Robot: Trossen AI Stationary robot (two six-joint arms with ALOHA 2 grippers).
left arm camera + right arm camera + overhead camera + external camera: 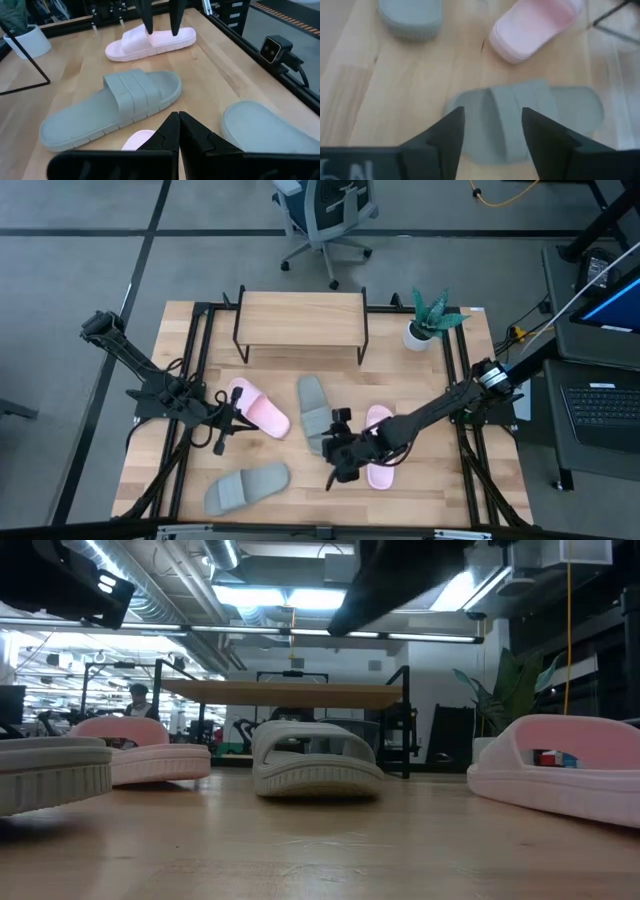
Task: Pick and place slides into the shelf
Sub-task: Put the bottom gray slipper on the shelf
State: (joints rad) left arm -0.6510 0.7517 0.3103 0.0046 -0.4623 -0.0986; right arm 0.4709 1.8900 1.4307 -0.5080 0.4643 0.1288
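The wooden table [440, 480] carried everything; at its far side stood the shelf [300, 313], a low rack with a light plank top on thin black legs, with no slide on or under it as far as the high view showed; all four slides lay on the table nearer the camera side. The left arm reached in from the table's left edge, and the left gripper [238, 418] hung just beside the heel end of the left pink slide [257, 408], its fingers pressed together on nothing, as the left wrist view showed plainly. The right arm stretched in from the right edge toward the table's middle; the right gripper [338, 442] hovered over the middle grey-green slide [315, 413], its fingers [451, 136] standing apart on either side of that slide's strap in the right wrist view, though whether they touched the slide was hard to tell from the blurred view. The right pink slide [378, 442] lay just beside that arm, partly under it; the second grey-green slide [246, 486] lay alone near the table's front left, well apart from the shelf. A small potted plant [430, 320] in a white pot stood at the far right, beside the shelf.
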